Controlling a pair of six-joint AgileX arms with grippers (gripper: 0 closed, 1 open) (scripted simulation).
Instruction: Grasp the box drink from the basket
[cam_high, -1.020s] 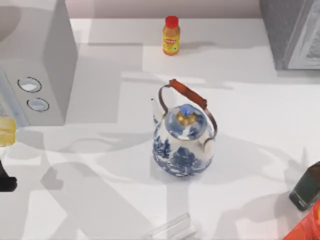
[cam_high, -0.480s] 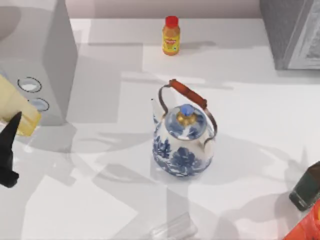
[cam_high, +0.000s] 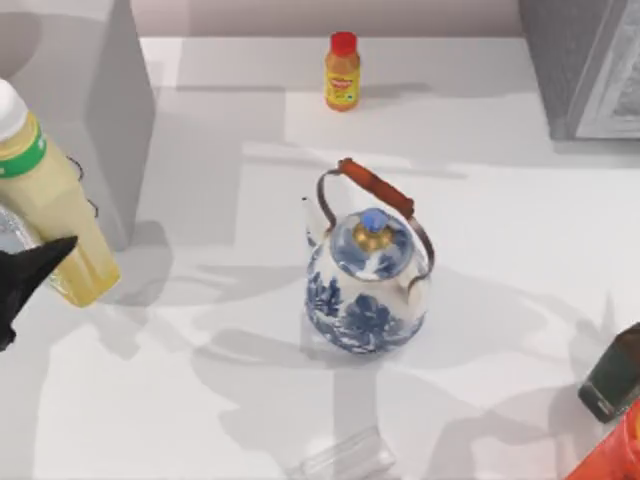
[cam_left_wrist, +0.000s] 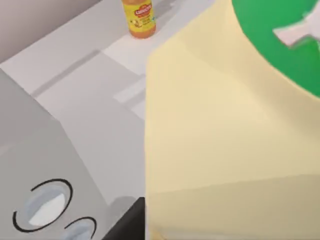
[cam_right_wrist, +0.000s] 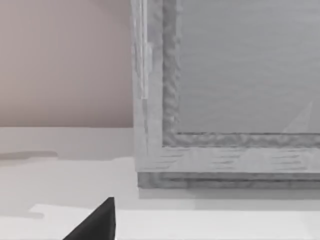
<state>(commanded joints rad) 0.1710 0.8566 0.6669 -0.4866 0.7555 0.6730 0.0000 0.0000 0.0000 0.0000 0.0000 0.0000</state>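
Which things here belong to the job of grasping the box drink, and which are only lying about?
Belong to the job:
- box drink, at the table's left edge
- left gripper, against its lower part

Only lying about:
- kettle
- small orange bottle
- grey appliance
- right gripper, parked

A pale-yellow body, a green band and a white cap are being shown by the box drink (cam_high: 52, 210) at the left, and a black fingertip of the left gripper (cam_high: 25, 285) is being seen against it. A blue floral pattern on white is being displayed by the kettle (cam_high: 366, 290) at the centre, with a reddish-brown handle. Orange with a red cap is being shown by the small bottle (cam_high: 342, 72) at the far side of the white table (cam_high: 500, 250)
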